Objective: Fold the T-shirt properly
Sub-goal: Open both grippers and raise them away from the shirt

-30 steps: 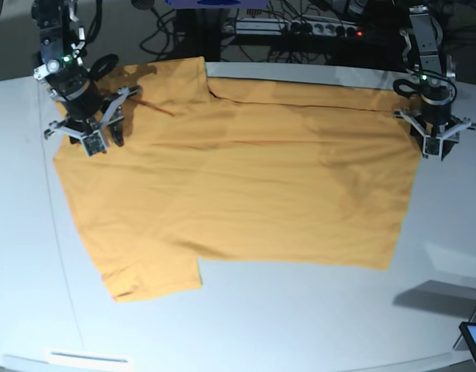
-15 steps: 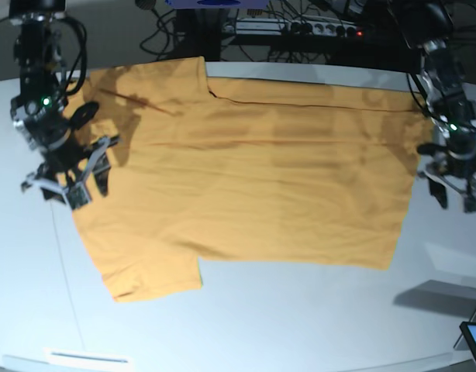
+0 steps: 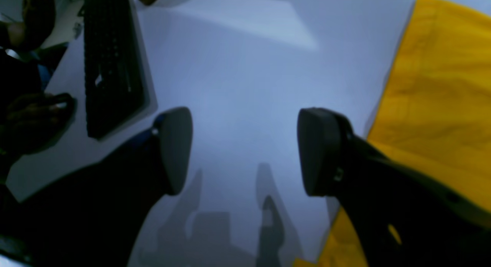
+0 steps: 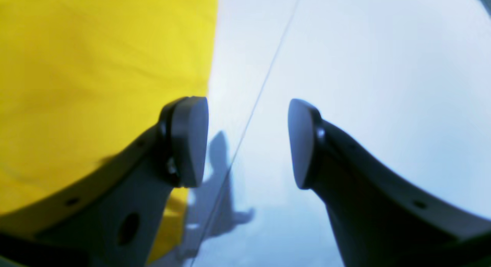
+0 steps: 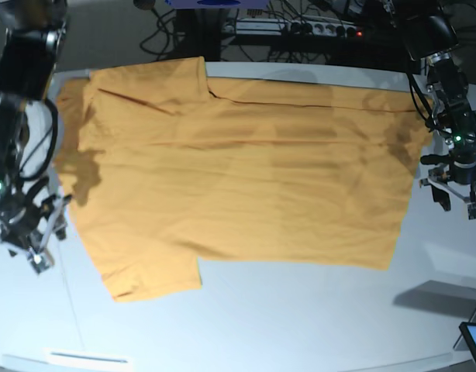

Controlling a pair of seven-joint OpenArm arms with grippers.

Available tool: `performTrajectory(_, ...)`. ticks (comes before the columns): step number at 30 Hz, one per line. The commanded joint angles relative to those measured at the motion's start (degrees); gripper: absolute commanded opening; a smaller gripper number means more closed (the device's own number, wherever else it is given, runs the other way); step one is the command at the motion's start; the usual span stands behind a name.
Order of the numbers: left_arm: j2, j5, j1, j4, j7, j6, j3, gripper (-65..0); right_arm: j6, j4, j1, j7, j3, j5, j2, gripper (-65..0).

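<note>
A pale grey-white table (image 5: 300, 310) fills the base view, with a power strip (image 5: 323, 29) and tangled cables at 12 o'clock and a screen corner (image 5: 474, 341) at 5 o'clock. The T-shirt (image 5: 238, 178) lies spread flat across its middle. The left gripper (image 5: 455, 198) at 3 o'clock and the right gripper (image 5: 25, 244) at 9 o'clock hang just off the cloth's edges, jaws spread and empty
</note>
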Motion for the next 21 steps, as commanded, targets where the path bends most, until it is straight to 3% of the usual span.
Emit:
performTrajectory(1,-1.3,0.4,-0.8,0.9,-1.5,0.4,-0.4,-22.5,-0.2,-2.0,2.1,0.6,0.3,0.0,1.8,-32.6)
performTrajectory(8,-0.9,6.5,-0.5,0.5,-1.5,0.4,-0.3,-22.5,-0.2,-16.5,8.8,-0.4,0.3,0.0,2.8,-32.6)
performTrajectory(16,-0.9,7.0,-0.1,0.5,-1.5,0.4,-0.3,-22.5,-0.2,-27.4,16.6,-6.3,0.3,0.1,3.8,-32.6)
performTrajectory(21,-0.7,7.1,-0.1,0.5,-1.6,0.4,-0.3,-22.5,-0.2,-32.4,19.7,-6.8,0.7,0.1,3.5,-32.6)
